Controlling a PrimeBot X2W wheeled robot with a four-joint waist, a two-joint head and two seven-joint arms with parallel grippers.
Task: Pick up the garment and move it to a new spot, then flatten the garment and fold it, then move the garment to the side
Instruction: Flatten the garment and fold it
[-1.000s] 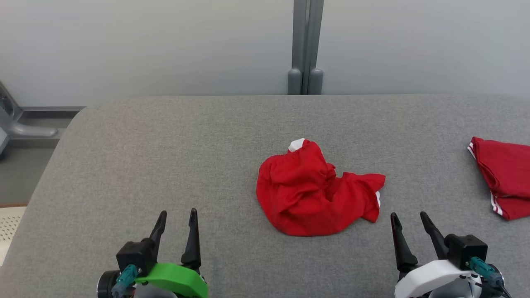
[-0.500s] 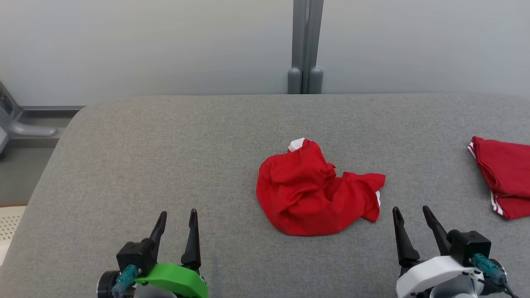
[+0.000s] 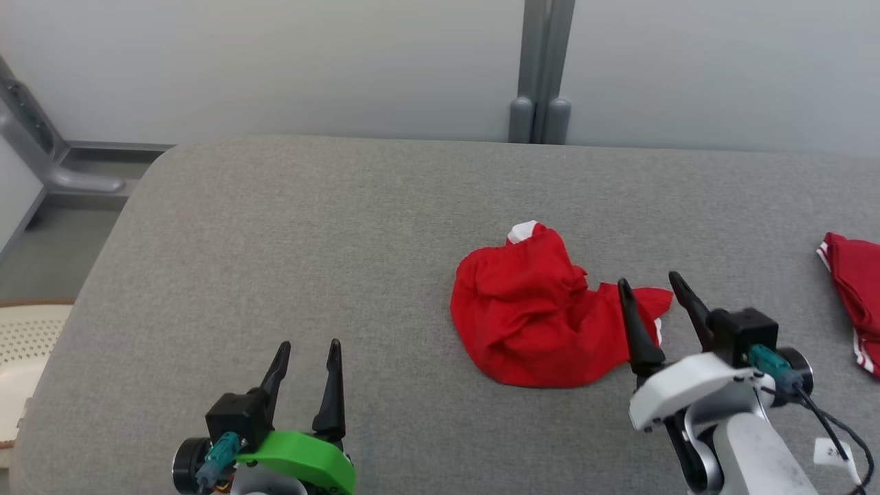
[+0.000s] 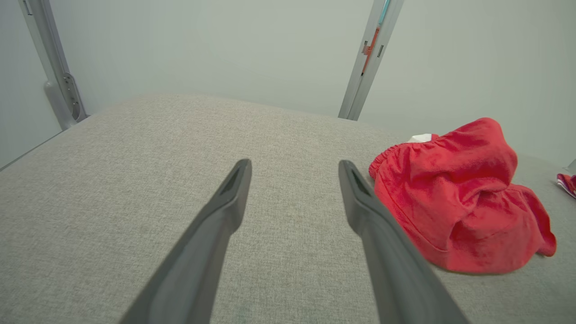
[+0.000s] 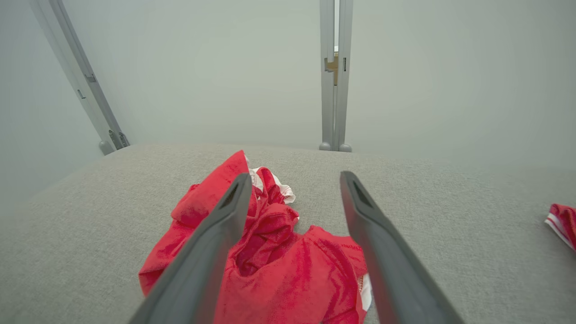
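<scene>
Garment (image 3: pixel 529 316) partly behind right hand (image 3: pixel 648 278)

I count two red garments on one grey bench (image 3: pixel 275 240). The crumpled red garment (image 3: pixel 536 309) lies just off centre toward 3 o'clock. The striped red garment (image 3: pixel 856 302) is at the 3 o'clock edge, partly cut off by the frame.

I have two grippers: my left gripper (image 3: pixel 310 344) at 7 o'clock and my right gripper (image 3: pixel 647 278) at 4 o'clock. Each has two dark fingers (image 3: pixel 331 392), four in all.

Behind the bench I count two grey supports: one twin post (image 3: pixel 540 69) at 12 o'clock, made of two uprights side by side, and one slanted post (image 3: pixel 27 117) at 10 o'clock.

One perforated cream object (image 3: pixel 27 337) sits at 9 o'clock; I cannot tell what it is.
</scene>
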